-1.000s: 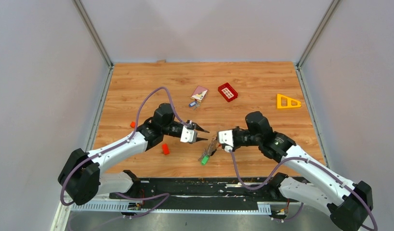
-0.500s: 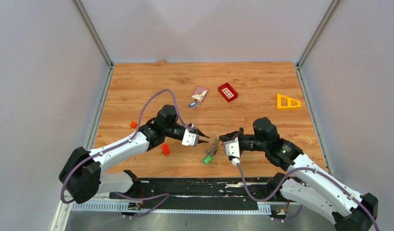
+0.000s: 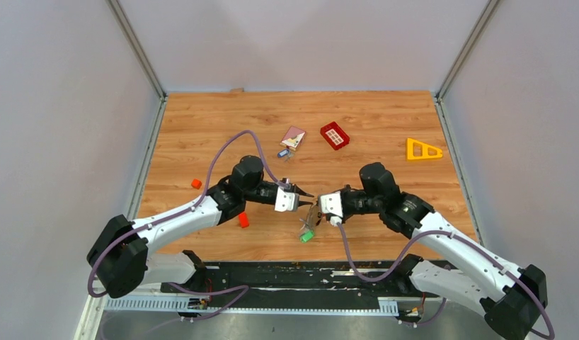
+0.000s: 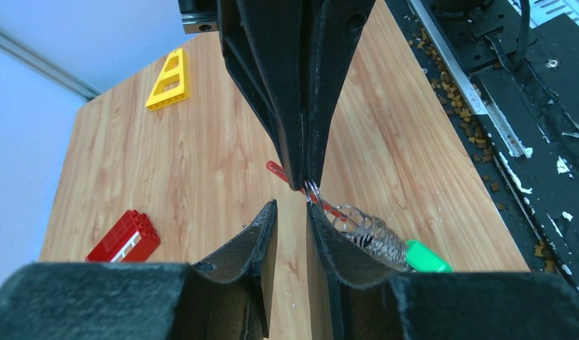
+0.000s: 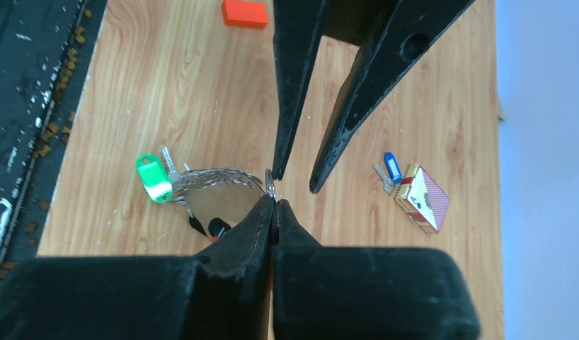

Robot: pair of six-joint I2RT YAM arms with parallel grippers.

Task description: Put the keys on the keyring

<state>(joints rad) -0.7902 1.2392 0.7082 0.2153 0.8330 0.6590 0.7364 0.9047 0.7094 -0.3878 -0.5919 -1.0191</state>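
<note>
My right gripper [image 5: 273, 201] is shut on the small metal ring of the keyring [image 5: 270, 183], pinched at its very tips. Below the ring hang a silver coil and a green key [image 5: 152, 177], which hangs above the table. Seen from above, the keyring [image 3: 312, 216] dangles between the two arms, with the green key [image 3: 307, 235] under it. My left gripper [image 4: 291, 207] is open a narrow gap with nothing between its fingers; its right fingertip is just beside the ring [image 4: 311, 190]. A blue key [image 3: 282, 153] lies farther back, next to a card box [image 3: 293, 137].
A red gridded tray [image 3: 334, 135] and a yellow triangle piece [image 3: 422, 149] lie at the back right. Two small red blocks [image 3: 243, 219] [image 3: 196, 183] sit on either side of my left arm. The black base rail runs along the near edge.
My left gripper has narrowed and moved right, up to the ring. The right gripper dipped and turned, then came back, still shut on the ring.
</note>
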